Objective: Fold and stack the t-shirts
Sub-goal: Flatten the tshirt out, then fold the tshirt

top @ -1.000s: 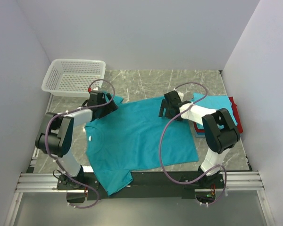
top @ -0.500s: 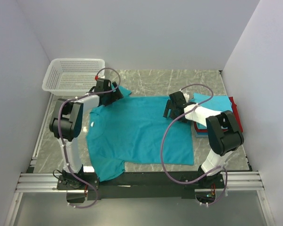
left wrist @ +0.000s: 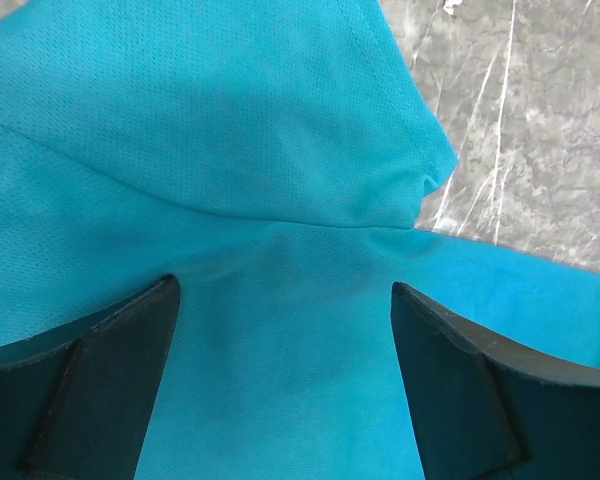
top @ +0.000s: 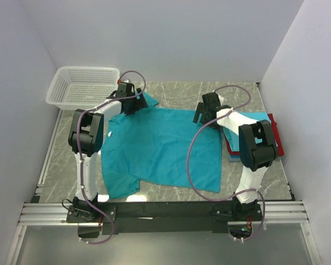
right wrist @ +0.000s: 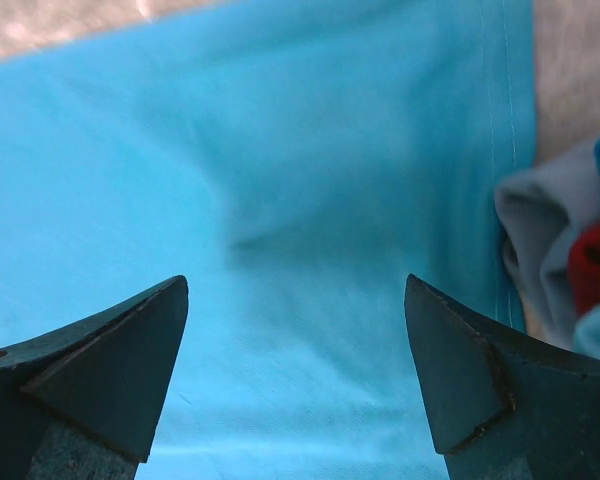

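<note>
White plastic mesh basket [top: 59, 95] sits far left, spread teal cloth t-shirt [top: 160, 152] lies flat mid-table, left gripper [left wrist: 285, 290] jaws wide over its far-left sleeve seam, right gripper [right wrist: 295, 285] jaws wide over its far-right hem, folded stack of teal, red, blue shirts [top: 263, 118] just right.

A teal t-shirt [top: 160, 149] lies spread flat, just beside a folded stack [top: 260, 117] of light-blue, red and blue shirts.
</note>
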Controlling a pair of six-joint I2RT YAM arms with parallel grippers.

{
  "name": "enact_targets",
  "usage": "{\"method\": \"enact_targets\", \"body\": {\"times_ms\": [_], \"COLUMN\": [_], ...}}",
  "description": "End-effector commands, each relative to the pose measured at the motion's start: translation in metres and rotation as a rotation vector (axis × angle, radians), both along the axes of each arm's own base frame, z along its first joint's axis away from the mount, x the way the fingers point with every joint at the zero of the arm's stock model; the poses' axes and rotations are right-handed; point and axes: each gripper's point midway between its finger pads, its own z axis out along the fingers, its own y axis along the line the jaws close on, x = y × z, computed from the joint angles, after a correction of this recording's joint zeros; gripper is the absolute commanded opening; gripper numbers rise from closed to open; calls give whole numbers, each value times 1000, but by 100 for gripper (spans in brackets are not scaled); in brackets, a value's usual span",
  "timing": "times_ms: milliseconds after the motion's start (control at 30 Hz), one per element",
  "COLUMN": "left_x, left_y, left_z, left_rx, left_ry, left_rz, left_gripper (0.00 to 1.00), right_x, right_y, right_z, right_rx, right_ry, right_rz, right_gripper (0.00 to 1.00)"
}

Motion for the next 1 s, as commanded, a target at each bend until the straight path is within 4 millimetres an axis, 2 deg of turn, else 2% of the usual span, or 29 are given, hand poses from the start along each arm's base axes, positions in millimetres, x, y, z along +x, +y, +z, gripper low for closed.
{"method": "enact_targets", "body": {"times_ms": [0, 100, 133, 167, 233, 300, 333, 367, 400, 433, 467, 500, 533, 567, 600, 633, 667, 700, 733, 767, 833, 867, 933, 967], "left_x": [6, 7, 3, 1, -8, -21, -33, -39, -49, -69, -76, -89, -111, -120, -133, -152, -163, -175, -192, -200, -224, -228, -239, -243], "left_y": [-2, -7, -9, -10, -10, -15, -13, -15, -20, -17, -18, -24, -21, -18, -22, -16, -16, -19, -14, -12, -6, 2, 15, 18], "left_z": [12, 46, 49, 67, 84, 90, 95, 99, 101, 100, 103, 101, 97, 93, 90, 84, 81, 79, 73, 70, 60, 56, 47, 45], "left_rx": [13, -14, -19, -25, -17, -7, -3, -6, -14, -14, -22, -33, -32, -19, -18, -14, -18, -38, -49, -59, -79, -63, -41, -38], "left_ry": [-15, -78, -87, -117, -140, -139, -143, -157, -160, -153, -171, -164, -151, -148, -138, -128, -123, -118, -113, -110, -88, -88, -82, -81], "left_rz": [-42, -63, -73, -73, -72, -79, -79, -83, -88, -90, -88, -95, -96, -83, -85, -77, -83, -84, -79, -75, -62, -29, 9, 17], "left_gripper": [91, 91, 90, 90, 90, 90, 90, 90, 90, 90, 90, 90, 90, 90, 90, 90, 90, 90, 90, 90, 90, 90, 90, 90], "right_x": [20, 24, 24, 22, 17, 5, -1, -14, -21, -28, -44, -52, -61, -76, -86, -94, -109, -119, -126, -140, -153, -163, -171, -177], "right_y": [3, 7, 8, 7, 9, 10, 12, 16, 18, 19, 23, 24, 25, 23, 28, 29, 25, 27, 26, 24, 27, 25, 27, 24], "right_z": [23, 41, 45, 54, 68, 67, 76, 67, 67, 75, 64, 62, 71, 58, 56, 63, 50, 47, 52, 40, 41, 30, 27, 19], "right_rx": [-10, 1, 2, 4, 3, -7, -2, -3, 2, 14, 18, 20, 32, 36, 42, 57, 53, 54, 69, 77, 108, 117, 143, 144], "right_ry": [-49, -92, -101, -121, -147, -141, -161, -138, -140, -162, -136, -136, -160, -132, -130, -154, -129, -126, -146, -119, -130, -106, -114, -101], "right_rz": [47, 71, 76, 76, 84, 89, 91, 98, 99, 100, 107, 109, 109, 100, 118, 123, 113, 122, 124, 124, 140, 131, 140, 133], "right_gripper": [95, 95, 95, 95, 95, 95, 95, 95, 95, 95, 95, 95, 95, 95, 95, 95, 95, 95, 95, 95, 95, 95, 95, 95]}}
